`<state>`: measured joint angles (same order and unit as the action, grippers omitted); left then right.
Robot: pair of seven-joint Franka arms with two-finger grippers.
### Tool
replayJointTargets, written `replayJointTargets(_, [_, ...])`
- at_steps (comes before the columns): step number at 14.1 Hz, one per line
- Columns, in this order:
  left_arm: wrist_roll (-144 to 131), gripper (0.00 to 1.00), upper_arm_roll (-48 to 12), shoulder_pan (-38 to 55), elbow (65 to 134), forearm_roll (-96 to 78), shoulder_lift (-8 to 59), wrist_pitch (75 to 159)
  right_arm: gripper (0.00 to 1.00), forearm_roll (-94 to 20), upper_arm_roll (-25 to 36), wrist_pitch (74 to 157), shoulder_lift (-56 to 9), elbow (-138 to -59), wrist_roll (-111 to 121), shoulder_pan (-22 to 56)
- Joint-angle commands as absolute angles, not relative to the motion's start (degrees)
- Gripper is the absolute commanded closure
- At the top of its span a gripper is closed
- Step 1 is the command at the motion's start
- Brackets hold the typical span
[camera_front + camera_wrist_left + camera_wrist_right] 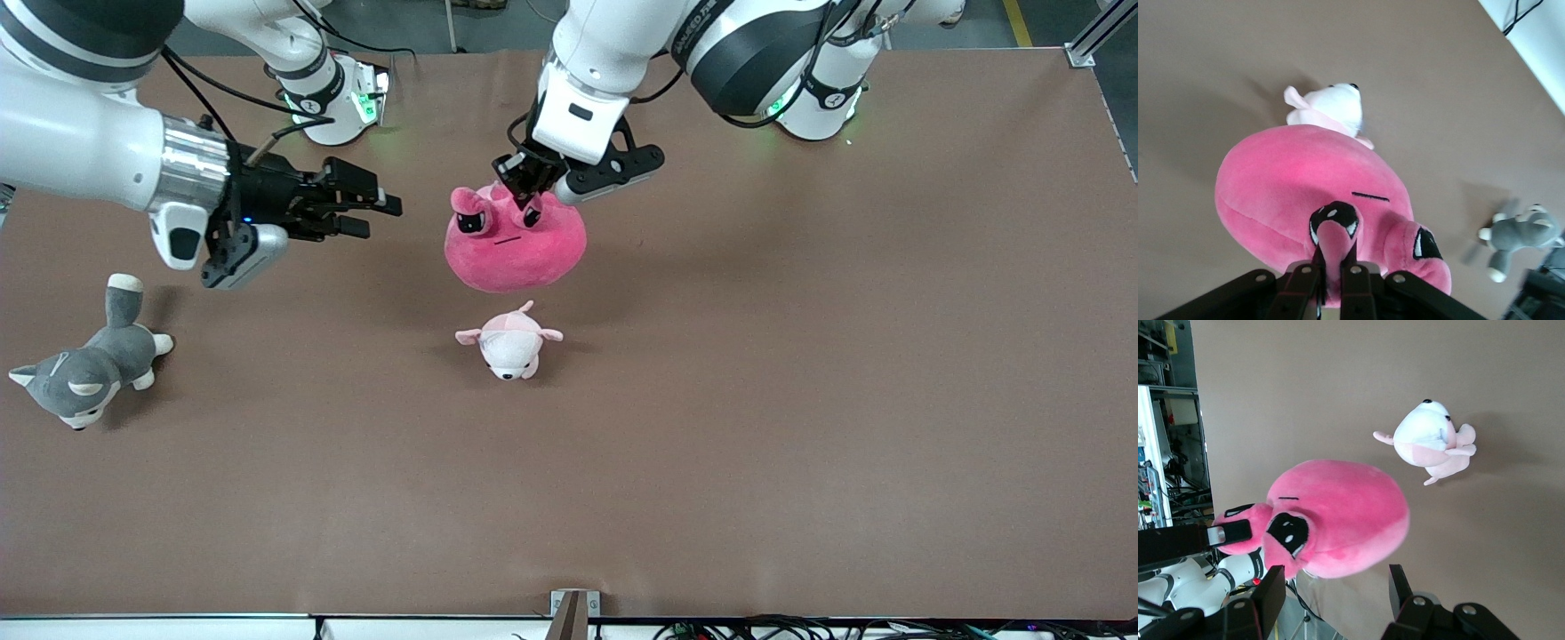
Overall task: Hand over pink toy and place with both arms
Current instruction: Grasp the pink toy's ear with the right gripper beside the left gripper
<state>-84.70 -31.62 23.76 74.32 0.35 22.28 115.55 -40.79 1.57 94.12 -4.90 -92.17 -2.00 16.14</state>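
The pink toy [516, 244], a large hot-pink plush blob with black angry eyes, hangs in the air over the middle of the table. My left gripper [524, 191] is shut on one of its ear flaps from above; the left wrist view shows the flap pinched between the fingers of the left gripper [1333, 267], with the toy [1305, 180] hanging below. My right gripper [382, 213] is open and level with the toy, a short gap away toward the right arm's end. In the right wrist view the toy [1345, 513] fills the space ahead of the open right gripper [1335, 587], untouched.
A small pale pink-and-white plush animal [508, 342] lies on the brown table [800, 400], nearer to the front camera than the spot under the hanging toy. A grey-and-white husky plush [89, 369] lies at the right arm's end of the table.
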Motion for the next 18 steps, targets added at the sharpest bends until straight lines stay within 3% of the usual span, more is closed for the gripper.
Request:
replayJointTargets(1, [-87.6,1.00,-31.2,25.5,71.7,0.6,24.1,116.6,0.31,-42.2,2.1,94.5,-4.7,-92.3,-3.0,18.0])
replayJointTargets(14, [-91.8,1.00,-31.2,26.5,71.7,0.6,24.8,120.5,0.31,-41.5,2.1,94.5,-5.6,-92.9,-4.0,21.0])
replayJointTargets(17, [-91.8,1.00,-31.2,26.5,71.7,0.6,24.8,120.5,0.45,-41.5,2.1,95.0,-5.7,-92.8,-4.0,21.7])
replayJointTargets(18, [-91.8,1.00,-31.2,26.5,71.7,0.6,24.8,120.5,0.46,-41.5,2.1,95.4,-6.1,-92.9,-4.0,21.8])
